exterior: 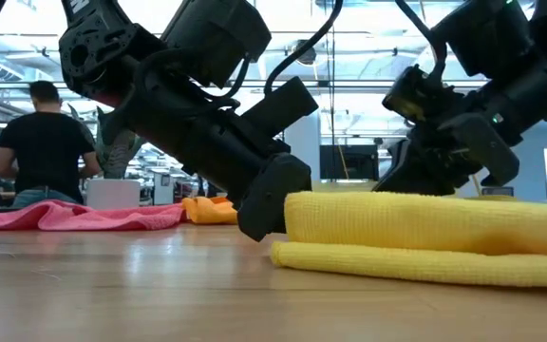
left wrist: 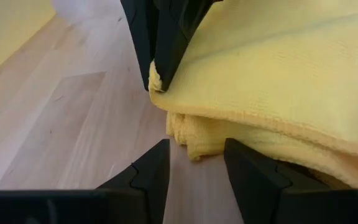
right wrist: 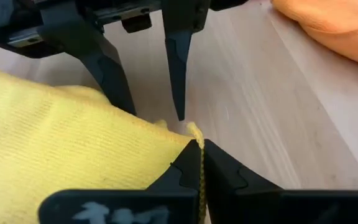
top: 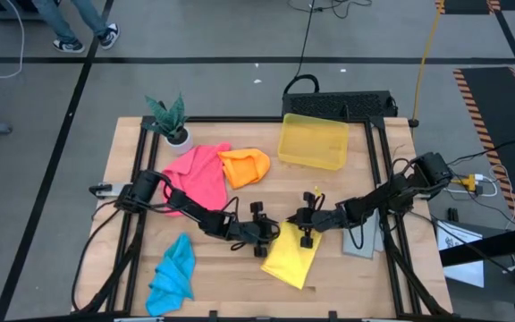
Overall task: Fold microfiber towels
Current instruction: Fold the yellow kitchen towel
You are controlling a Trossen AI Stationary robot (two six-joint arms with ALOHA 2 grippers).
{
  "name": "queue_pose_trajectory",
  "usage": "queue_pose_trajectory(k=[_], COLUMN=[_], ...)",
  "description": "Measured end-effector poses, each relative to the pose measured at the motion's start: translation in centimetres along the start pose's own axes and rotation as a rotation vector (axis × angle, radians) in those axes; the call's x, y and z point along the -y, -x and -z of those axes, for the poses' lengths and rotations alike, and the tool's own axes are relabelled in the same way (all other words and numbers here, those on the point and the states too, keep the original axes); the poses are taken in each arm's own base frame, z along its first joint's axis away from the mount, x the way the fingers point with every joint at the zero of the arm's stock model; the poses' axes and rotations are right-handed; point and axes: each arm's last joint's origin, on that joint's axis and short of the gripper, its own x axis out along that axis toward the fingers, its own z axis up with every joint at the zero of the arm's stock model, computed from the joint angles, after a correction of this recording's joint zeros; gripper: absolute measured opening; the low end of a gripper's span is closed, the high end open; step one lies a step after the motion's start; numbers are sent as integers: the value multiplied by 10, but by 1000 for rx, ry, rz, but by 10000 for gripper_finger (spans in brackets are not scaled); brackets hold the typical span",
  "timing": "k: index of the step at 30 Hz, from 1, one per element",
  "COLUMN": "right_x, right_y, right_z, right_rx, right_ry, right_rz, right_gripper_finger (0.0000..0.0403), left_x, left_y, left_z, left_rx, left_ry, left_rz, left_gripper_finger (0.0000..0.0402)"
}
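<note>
The yellow towel (top: 295, 257) lies folded over on the table, near the front and middle, its top layer resting on its lower one (exterior: 416, 261). My right gripper (right wrist: 201, 149) is shut on the towel's far left corner. My left gripper (left wrist: 196, 149) is open and low at that same corner, one finger on each side of the folded edge (left wrist: 188, 140); I cannot tell whether it touches. The pink towel (top: 195, 174) and orange towel (top: 244, 166) lie crumpled at the far left. The blue towel (top: 173, 273) lies at the near left. The grey towel (top: 365, 241) lies under my right arm. My right gripper pinches the corner of the yellow towel's top layer (right wrist: 195, 134) between its two fingers. It comes from the table's right, slanting down. The corner stands a little above the lower layer, and the rest of the towel lies on the table.
A translucent yellow bin (top: 313, 140) stands at the far middle and a small potted plant (top: 170, 121) at the far left. A person (exterior: 41, 142) stands in the room beyond the table. Bare wood (top: 231, 277) shows between the blue and yellow towels.
</note>
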Motion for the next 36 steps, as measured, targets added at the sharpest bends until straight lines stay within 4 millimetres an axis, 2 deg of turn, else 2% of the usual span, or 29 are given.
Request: queue_pose_trajectory(k=[3,10,17,20,26,28,32,36], right_x=[-1,-9,-11,-11,-10,-10,-11,-12], right_y=[0,3,1,-1,-2,-2,0,1], right_z=[-2,-18,-18,-14,-9,-10,-17,-22], right_rx=[18,170,180,157,102,111,185,239], right_ry=[2,71,92,91,80,77,60,70], right_rz=[-21,-219,-241,-237,-227,-228,-243,-250], right_gripper_finger=[0,0,0,0,0,0,0,0], left_x=[0,0,-1,-2,-1,1,6,8], left_y=[0,0,0,1,24,31,33,24], left_z=[0,-1,-2,-3,-21,-26,-24,-13], left_rx=[3,8,18,19,10,12,-10,-40], left_ry=[1,3,-34,-112,-214,-215,-181,-103], left_rz=[0,2,-5,-86,-363,-391,-280,-110], left_gripper_finger=[159,159,159,159,159,159,159,159])
